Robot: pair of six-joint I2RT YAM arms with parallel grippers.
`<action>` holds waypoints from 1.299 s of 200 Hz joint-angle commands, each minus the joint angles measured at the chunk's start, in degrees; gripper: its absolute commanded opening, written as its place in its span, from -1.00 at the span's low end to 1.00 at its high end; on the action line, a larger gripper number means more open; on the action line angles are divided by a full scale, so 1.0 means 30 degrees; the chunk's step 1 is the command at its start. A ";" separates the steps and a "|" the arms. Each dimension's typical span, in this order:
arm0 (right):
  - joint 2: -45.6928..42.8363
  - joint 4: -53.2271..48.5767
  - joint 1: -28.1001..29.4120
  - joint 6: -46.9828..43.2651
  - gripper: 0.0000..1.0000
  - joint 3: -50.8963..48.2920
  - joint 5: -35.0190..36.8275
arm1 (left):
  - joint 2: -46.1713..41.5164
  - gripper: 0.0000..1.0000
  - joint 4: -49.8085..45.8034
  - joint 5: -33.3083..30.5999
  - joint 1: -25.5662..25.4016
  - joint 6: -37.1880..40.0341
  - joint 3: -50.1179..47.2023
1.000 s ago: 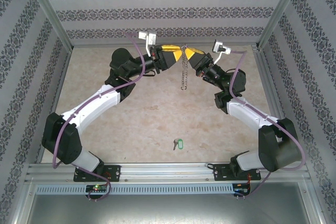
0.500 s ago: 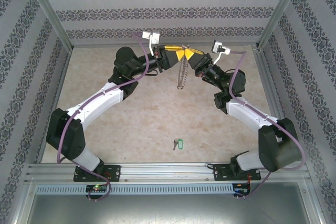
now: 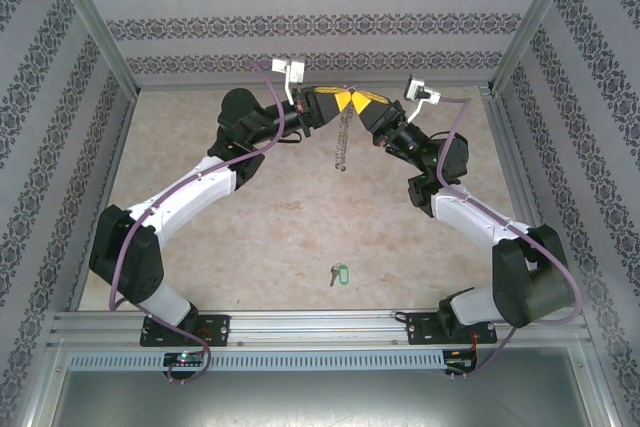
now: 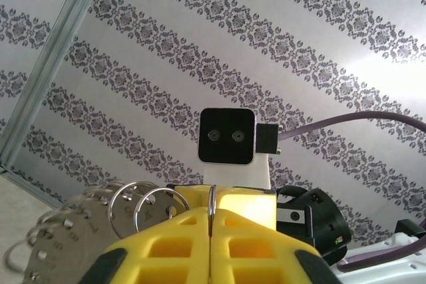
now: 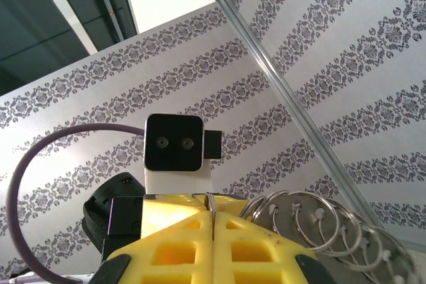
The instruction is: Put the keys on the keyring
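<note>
The keyring [image 3: 341, 142] hangs as a floppy silvery strand above the far middle of the table, held at its top between both grippers. My left gripper [image 3: 337, 102] is shut on the ring's thin wire [image 4: 212, 199], and its small silvery pieces [image 4: 93, 227] bunch to the left of the yellow fingers [image 4: 166, 244]. My right gripper [image 3: 359, 104] faces it, shut on the same wire [image 5: 210, 203], with the ring's pieces [image 5: 326, 231] at the right. The keys [image 3: 338, 274], a small silvery key with a green tag, lie on the table near the front edge.
Patterned walls enclose the table [image 3: 300, 217] at the back and sides. An aluminium rail [image 3: 320, 325] runs along the front by the arm bases. Each wrist view looks straight at the other arm's camera [image 4: 226, 136] [image 5: 174, 143].
My left gripper has moved in a little to the right and shut on the keyring's wire. The hanging strand has swung slightly left and drawn narrower. The right arm has stayed put.
</note>
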 commanded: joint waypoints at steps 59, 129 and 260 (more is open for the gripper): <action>-0.1471 0.0010 -0.2044 0.1429 -0.07 -0.0900 -0.1172 | -0.0846 -1.00 -0.5146 0.1537 -0.0263 0.4636 0.1658; -0.4707 -0.4442 -0.3961 0.0720 0.00 -0.3154 -0.3672 | -0.1599 -1.00 -1.3687 0.3269 -0.0265 1.2969 0.4014; -0.6705 -0.6960 -0.4139 -0.3559 -0.26 -0.3792 -0.8201 | 0.1710 -1.00 -2.5868 0.7712 -0.0191 2.0405 1.1125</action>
